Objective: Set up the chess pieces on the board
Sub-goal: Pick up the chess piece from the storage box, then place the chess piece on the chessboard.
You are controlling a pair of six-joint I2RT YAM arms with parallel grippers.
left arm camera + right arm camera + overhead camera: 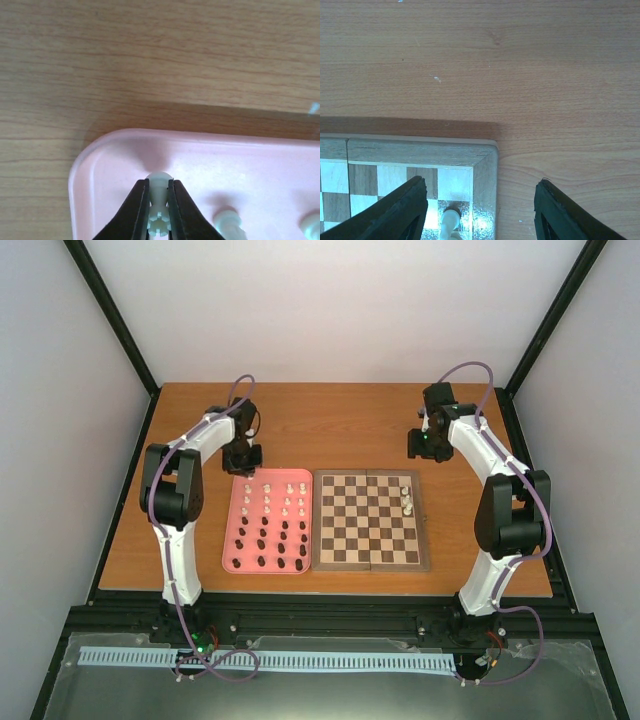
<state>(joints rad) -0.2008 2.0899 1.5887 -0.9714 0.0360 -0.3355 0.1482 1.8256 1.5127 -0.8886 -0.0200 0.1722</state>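
Jaws of the left gripper (159,189) are pinched on a white piece (159,178) standing upright in the far-left corner of the pink tray (95,155), so the board (370,520) is off to its right. Right gripper (481,182) hangs open over the board's far-right corner.

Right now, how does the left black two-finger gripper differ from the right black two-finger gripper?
The left gripper is shut on a cream chess piece; the right gripper stands open, holding nothing. The left gripper is over the pink plastic tray; the right gripper is at a corner of the wooden checkered board. Both are black.
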